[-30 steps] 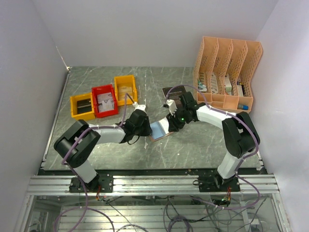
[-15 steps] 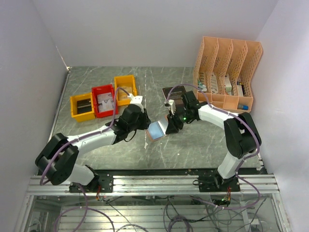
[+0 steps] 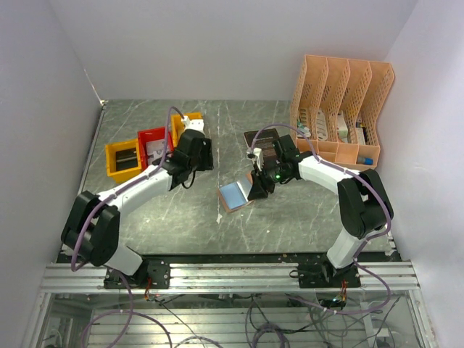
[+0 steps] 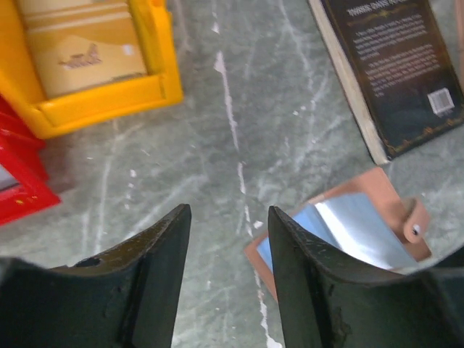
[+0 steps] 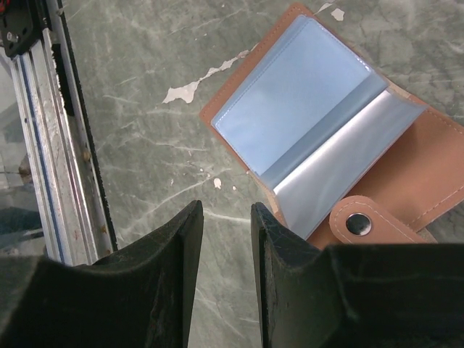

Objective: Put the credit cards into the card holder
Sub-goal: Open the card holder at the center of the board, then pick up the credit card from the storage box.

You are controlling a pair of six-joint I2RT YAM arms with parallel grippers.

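Tan holder (image 5: pixel 417 177) lies open on the table (image 5: pixel 145 138); left gripper (image 4: pixel 228 217) stands half open, empty; right gripper (image 5: pixel 226 214) stands barely parted, empty.

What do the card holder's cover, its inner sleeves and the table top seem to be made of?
Card holder cover: matte tan leather or imitation, with a shiny metal snap. Inner sleeves: glossy plastic, judging by the glare. Table top: grey-green with pale veins, like marble; stone or laminate, I cannot tell.

The tan card holder (image 5: pixel 424 170) lies open, its light blue inner sleeves showing.
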